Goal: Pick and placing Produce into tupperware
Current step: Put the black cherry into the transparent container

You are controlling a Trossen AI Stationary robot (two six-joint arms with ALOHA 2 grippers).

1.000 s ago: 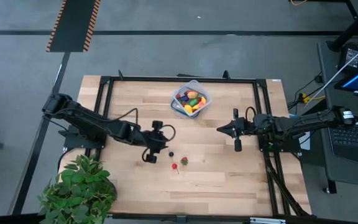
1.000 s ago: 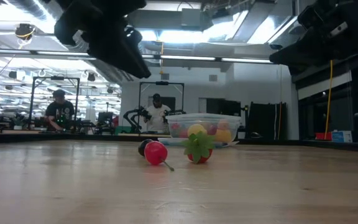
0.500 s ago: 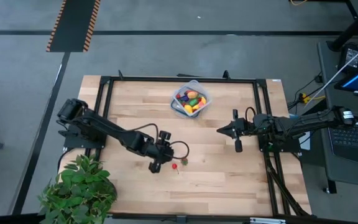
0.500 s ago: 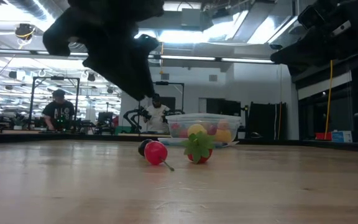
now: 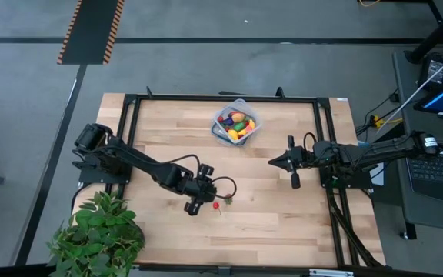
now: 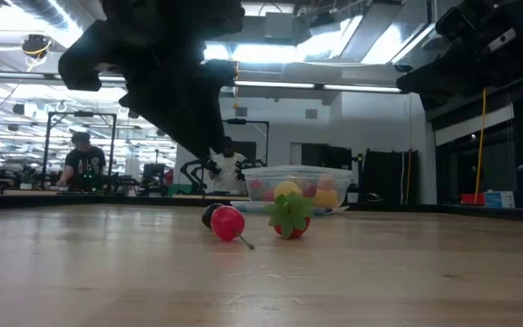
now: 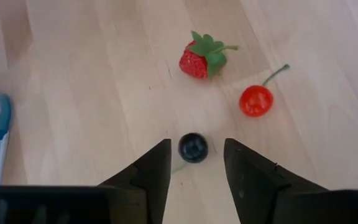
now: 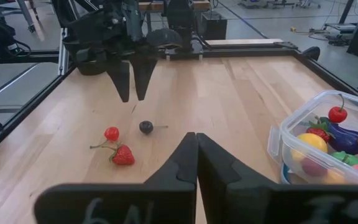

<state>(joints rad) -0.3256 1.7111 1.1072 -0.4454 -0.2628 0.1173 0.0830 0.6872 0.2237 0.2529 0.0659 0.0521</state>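
Plant (image 5: 97,235) leaves are spilling over the table's (image 5: 168,138) near left corner. The left gripper (image 7: 194,163) is hanging well above the wood toward the near edge, around the middle of the table, its two fingers standing apart above a small dark berry (image 7: 193,147) and holding nothing. Just to the near right of the berry, a red strawberry (image 7: 200,58) and a red cherry (image 7: 256,101) are lying near each other on the bare wood. The tupperware (image 5: 235,121) is sitting by the far edge, near its middle, already filled with colourful produce. The right gripper (image 5: 273,161) is waiting toward the right edge, fingers pressed together, empty.
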